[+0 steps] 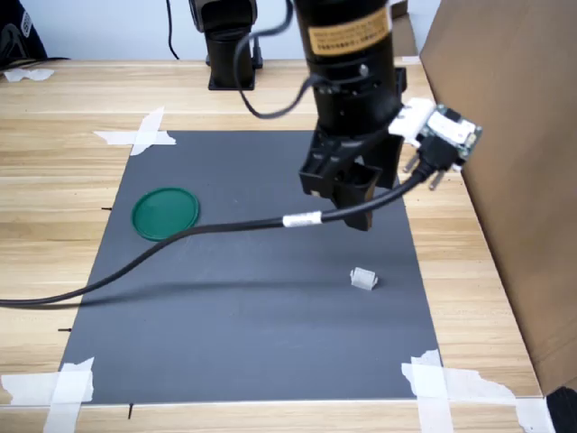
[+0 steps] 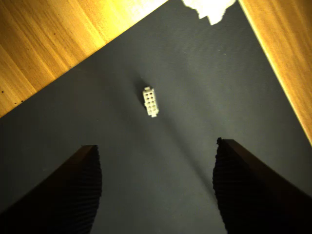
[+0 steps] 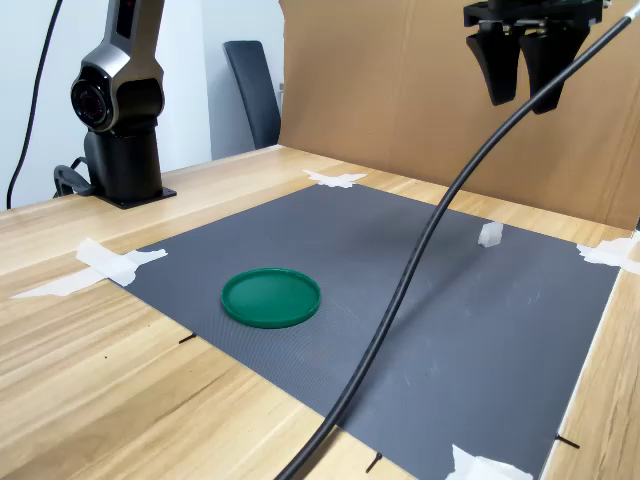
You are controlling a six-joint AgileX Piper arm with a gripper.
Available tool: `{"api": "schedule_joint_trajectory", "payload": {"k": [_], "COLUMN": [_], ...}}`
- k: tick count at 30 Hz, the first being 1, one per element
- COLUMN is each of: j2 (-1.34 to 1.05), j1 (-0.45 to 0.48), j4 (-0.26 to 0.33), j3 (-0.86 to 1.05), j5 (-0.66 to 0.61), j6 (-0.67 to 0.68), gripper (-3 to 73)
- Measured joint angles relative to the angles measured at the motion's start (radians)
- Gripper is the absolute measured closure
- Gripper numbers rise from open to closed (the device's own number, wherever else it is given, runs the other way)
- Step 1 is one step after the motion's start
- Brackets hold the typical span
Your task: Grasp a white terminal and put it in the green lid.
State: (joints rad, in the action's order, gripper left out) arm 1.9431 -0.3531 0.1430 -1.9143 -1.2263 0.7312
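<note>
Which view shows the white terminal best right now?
The wrist view: the white terminal lies unobstructed on the grey mat, its rows of sockets visible. Both exterior views show it only as a small pale block near the mat's edge, detail unreadable.

Green lid [image 1: 166,213], whitish terminal [image 1: 362,279], grey mat [image 1: 252,343].

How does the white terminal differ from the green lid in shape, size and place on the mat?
The white terminal is a small, pale, roughly rectangular block; the green lid is a flat round dark-green disc with a thin rim.
The terminal is far smaller than the lid.
The terminal lies toward the first exterior view's right, nearer the open gripper; the lid lies toward the first exterior view's left.
Both rest on the grey mat, untouched and apart.
</note>
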Motion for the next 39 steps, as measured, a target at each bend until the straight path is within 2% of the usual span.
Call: {"api": "schedule_joint_trajectory", "payload": {"k": [3,8,15,18,25,29,33,39], "j2": [0.018,0.062,0.082,0.083,0.085,0.094,0.135,0.143], "j1": [-0.013,-0.077,-0.079,-0.079,-0.079,-0.081,-0.099,-0.100], "j4": [-0.003,-0.080,-0.121,-0.129,-0.136,-0.132,-0.158,-0.158], "j3": [-0.002,-0.008,0.019,0.051,0.123,0.124,0.125,0.127], "j5": [-0.004,-0.007,-0.004,0.009,0.128,0.149,0.151,0.176], "j6": [-0.002,0.044,0.086,0.105,0.085,0.042,-0.014,-0.015], "gripper": [11.7,11.7,11.7,11.7,11.7,11.7,11.7,11.9]}}
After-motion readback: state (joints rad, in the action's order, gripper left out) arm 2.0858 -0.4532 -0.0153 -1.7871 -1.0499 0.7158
